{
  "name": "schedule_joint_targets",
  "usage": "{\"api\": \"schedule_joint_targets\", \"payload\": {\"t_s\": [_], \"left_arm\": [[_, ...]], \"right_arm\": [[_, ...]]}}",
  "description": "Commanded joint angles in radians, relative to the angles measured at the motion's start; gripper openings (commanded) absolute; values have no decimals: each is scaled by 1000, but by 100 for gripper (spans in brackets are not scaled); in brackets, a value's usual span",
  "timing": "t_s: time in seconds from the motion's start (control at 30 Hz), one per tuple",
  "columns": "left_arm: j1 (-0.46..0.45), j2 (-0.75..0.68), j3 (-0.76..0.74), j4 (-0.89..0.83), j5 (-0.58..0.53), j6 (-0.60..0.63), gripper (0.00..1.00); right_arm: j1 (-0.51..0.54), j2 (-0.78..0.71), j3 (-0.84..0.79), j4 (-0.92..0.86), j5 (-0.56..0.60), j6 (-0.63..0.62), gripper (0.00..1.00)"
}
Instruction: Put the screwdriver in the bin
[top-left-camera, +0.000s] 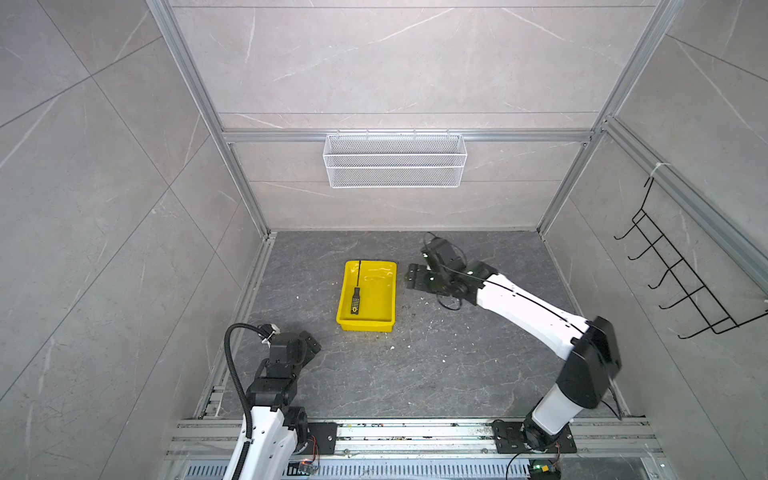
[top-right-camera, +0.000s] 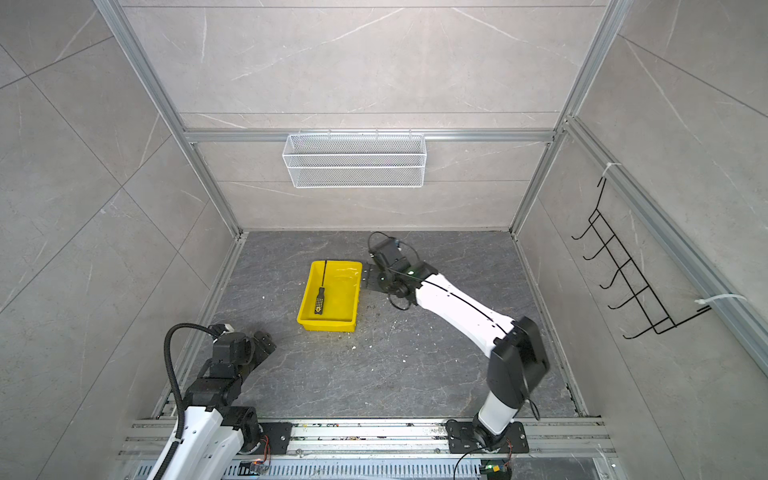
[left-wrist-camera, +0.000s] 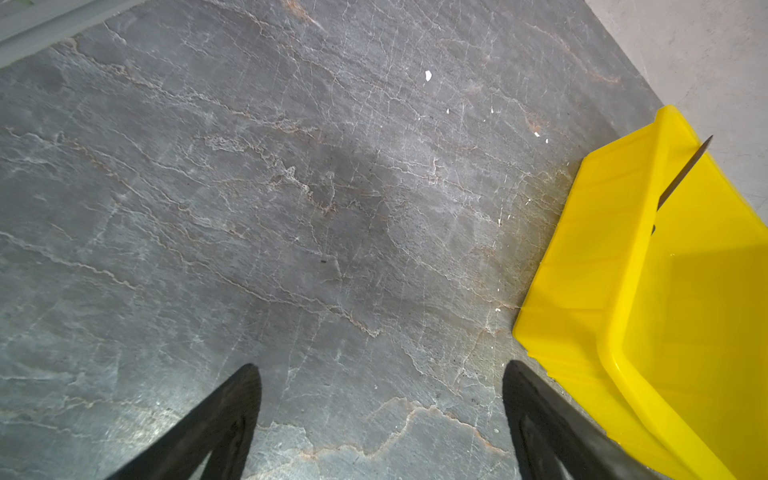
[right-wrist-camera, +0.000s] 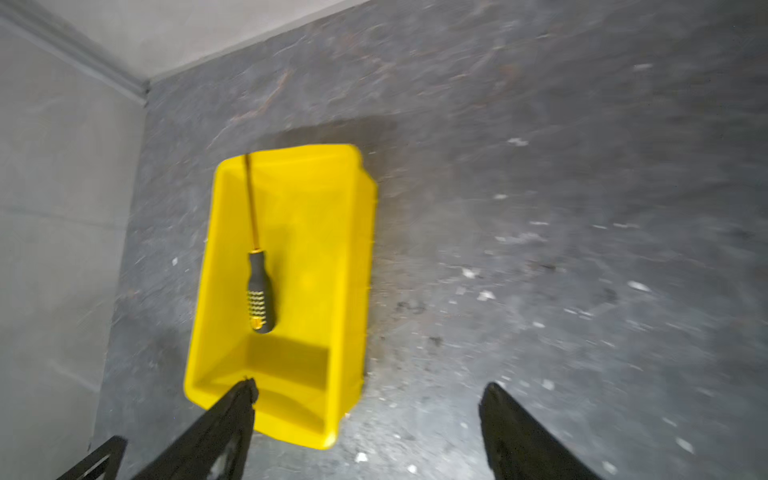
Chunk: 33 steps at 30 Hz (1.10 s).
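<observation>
Screwdriver inside bin (top-left-camera: 390, 291), tip toward 12 o'clock. At bin's 3 o'clock right tool (right-wrist-camera: 368, 388), at 7 left tool (left-wrist-camera: 382, 365), both spread, empty.

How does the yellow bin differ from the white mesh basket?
The bin is solid yellow plastic; the basket is white wire mesh. The bin sits on the table; the basket hangs on the back wall. The bin holds the screwdriver; the basket looks empty. Both are rectangular and open-topped.

Left wrist view crops the bin (left-wrist-camera: 582, 270); the screwdriver (left-wrist-camera: 685, 172) handle seems hidden there.
</observation>
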Motion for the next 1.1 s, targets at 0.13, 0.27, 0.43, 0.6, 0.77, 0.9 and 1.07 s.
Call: {"api": "schedule_joint_targets", "payload": {"t_s": [0.13, 0.27, 0.43, 0.6, 0.77, 0.9, 1.07], "left_arm": [[-2, -22, 16, 29, -10, 10, 92], [-2, -38, 10, 36, -12, 11, 92], [-2, -41, 7, 38, -10, 11, 92], [-2, -43, 9, 35, -11, 11, 92], [-2, -47, 9, 35, -11, 11, 92], [-1, -49, 7, 37, -7, 12, 93], [-2, -51, 2, 41, -34, 5, 100]], "right_arm": [[80, 413, 376, 131, -177, 18, 80], [84, 660, 700, 40, -209, 21, 81], [82, 909, 1086, -137, -222, 14, 81], [80, 1013, 1226, -267, -202, 12, 81], [85, 878, 924, -129, -220, 43, 81], [89, 728, 697, 27, -214, 39, 82], [89, 587, 675, -37, -142, -57, 93]]}}
